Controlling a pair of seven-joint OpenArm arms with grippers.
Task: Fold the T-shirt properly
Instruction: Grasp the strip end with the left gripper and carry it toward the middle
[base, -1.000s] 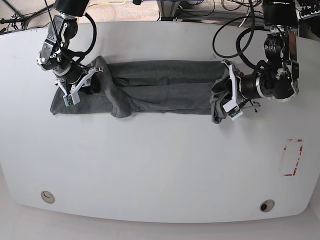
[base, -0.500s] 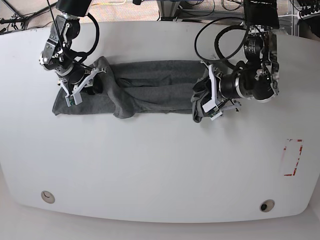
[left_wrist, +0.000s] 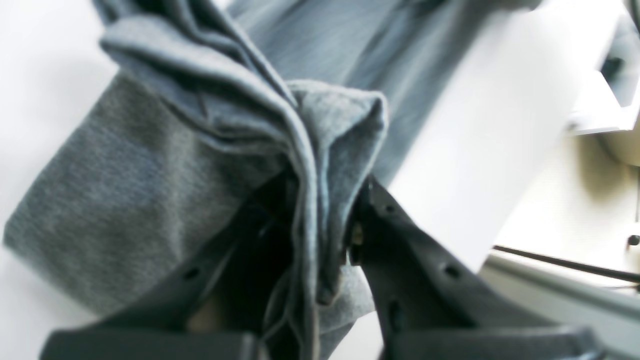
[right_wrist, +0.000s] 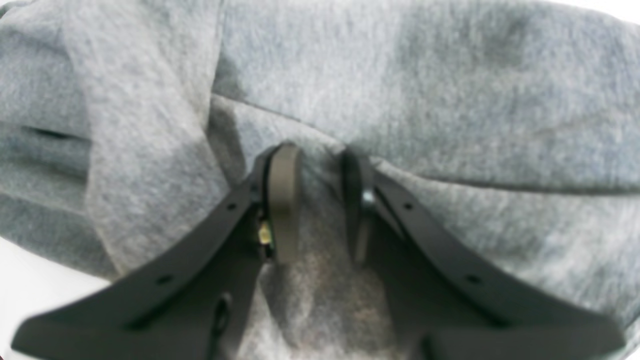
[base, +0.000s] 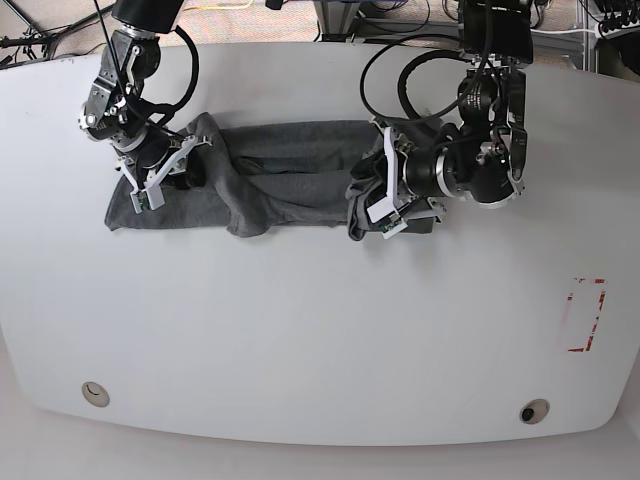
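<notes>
left wrist: left gripper (left_wrist: 325, 240) clamped on bunched t-shirt (left_wrist: 150, 190) edge.
right wrist: right gripper (right_wrist: 317, 200) pinching cloth.
base: shirt on table (base: 320, 330); step looks like end-over-end fold; next, lay the carried end flat.

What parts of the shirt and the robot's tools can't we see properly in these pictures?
- Left wrist view: the left tool has its tips buried in bunched T-shirt; close-up blur.
- Right wrist view: the T-shirt fills the frame, cut off by every edge.
- Base view: the right tool looks too small to show its grip.
</notes>
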